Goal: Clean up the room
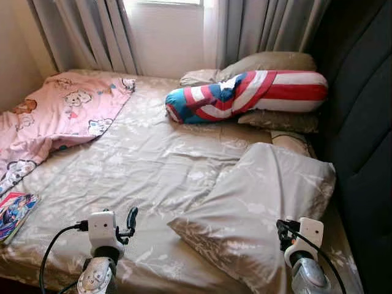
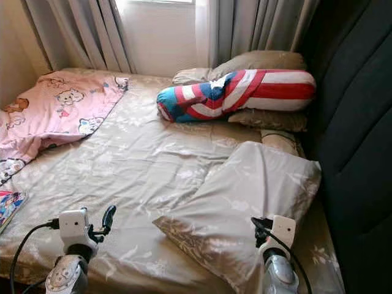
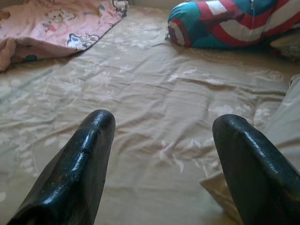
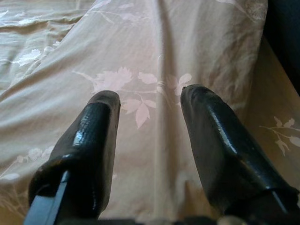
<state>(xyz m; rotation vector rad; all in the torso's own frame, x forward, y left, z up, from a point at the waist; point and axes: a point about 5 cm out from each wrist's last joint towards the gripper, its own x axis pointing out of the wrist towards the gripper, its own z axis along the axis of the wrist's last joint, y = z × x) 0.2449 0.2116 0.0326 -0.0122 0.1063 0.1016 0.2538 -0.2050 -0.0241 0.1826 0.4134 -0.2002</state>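
Across most of the head view, a bed (image 1: 141, 165) under a beige, leaf-printed sheet, creased and rumpled through the middle. Down the right edge, a dark padded headboard (image 1: 361, 141); along the top, grey pleated curtains (image 1: 92, 30) either side of a bright window. At upper left, a soft pink cartoon-print blanket (image 1: 58, 113), bunched and spilling toward the left edge. At lower right, a large flat beige pillow (image 1: 263, 202) in matching leaf fabric, lying skewed with one corner toward the bed's middle. At upper right, a long round bolster (image 1: 251, 95) in red, white and blue stripes, resting on two flatter beige pillows. At lower left, a glossy colourful book (image 1: 15, 211) at the mattress edge.

Right gripper (image 4: 150, 96) at lower right, directly above the near end of the large pillow, smooth black fingers parted with leaf-printed cloth between them, nothing grasped. Left gripper (image 3: 161, 126) at bottom centre-left, over bare sheet just beside the pillow's near corner, fingers spread wide and empty.
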